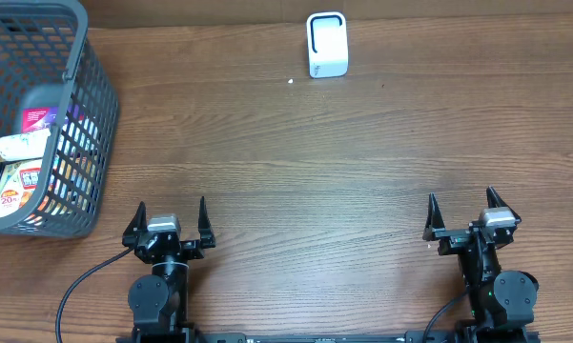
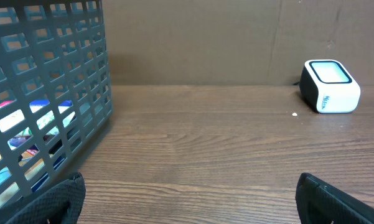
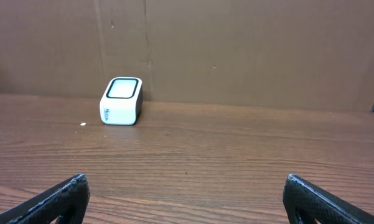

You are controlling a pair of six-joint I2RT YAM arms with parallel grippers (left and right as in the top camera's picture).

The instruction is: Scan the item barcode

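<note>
view: overhead, clock directions read from the table's middle, 12 o'clock being the far edge.
table: brown wood grain, bearing everything below.
left gripper: at 7 o'clock by the near edge, with jaws released and spread wide, holding nothing; black fingers in the lower corners of the left wrist view.
right gripper: at 5 o'clock by the near edge, jaws likewise released and empty; fingers framing bare wood in the right wrist view.
basket: grey plastic lattice at 10 o'clock, upright, close beside the left gripper, well apart from the right.
goods to scan: all inside the basket. a cream bottle with a gold cap lying on its side, between a pink-labelled pack and a printed pack with red lettering; barcodes too small to tell.
scanner: small white box with a dark-rimmed window, at 12 o'clock near the far edge, well apart from basket and grippers.
white speck: on the wood, near the scanner at its 7 o'clock.
backdrop: plain brown board behind the scanner, seen in both wrist views.
</note>
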